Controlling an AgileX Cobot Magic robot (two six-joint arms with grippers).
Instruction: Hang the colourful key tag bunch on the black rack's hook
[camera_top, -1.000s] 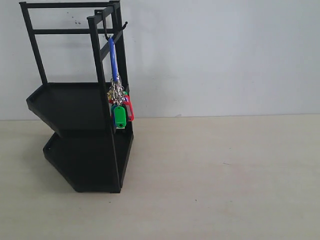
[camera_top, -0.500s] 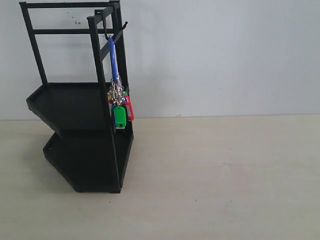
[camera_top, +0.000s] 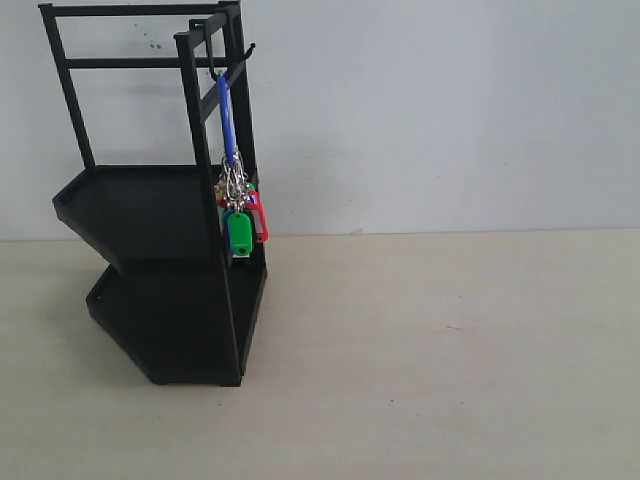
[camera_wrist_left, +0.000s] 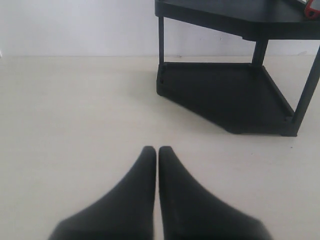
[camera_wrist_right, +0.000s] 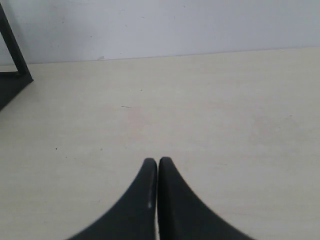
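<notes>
left gripper (camera_wrist_left: 157, 150) closed tip to tip and empty above the tabletop (camera_wrist_left: 75, 115), black rack (camera_top: 160, 270) well ahead of it, colourful key tag bunch (camera_top: 238, 215) hanging from the hook (camera_top: 211, 60), well apart from both grippers, right gripper (camera_wrist_right: 157, 161) likewise closed and empty

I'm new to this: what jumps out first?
The colourful key tag bunch dangling from the hook at the top of the black rack, on the left of the exterior view. In both wrist views, black jaws sit pressed shut above the pale table.
</notes>
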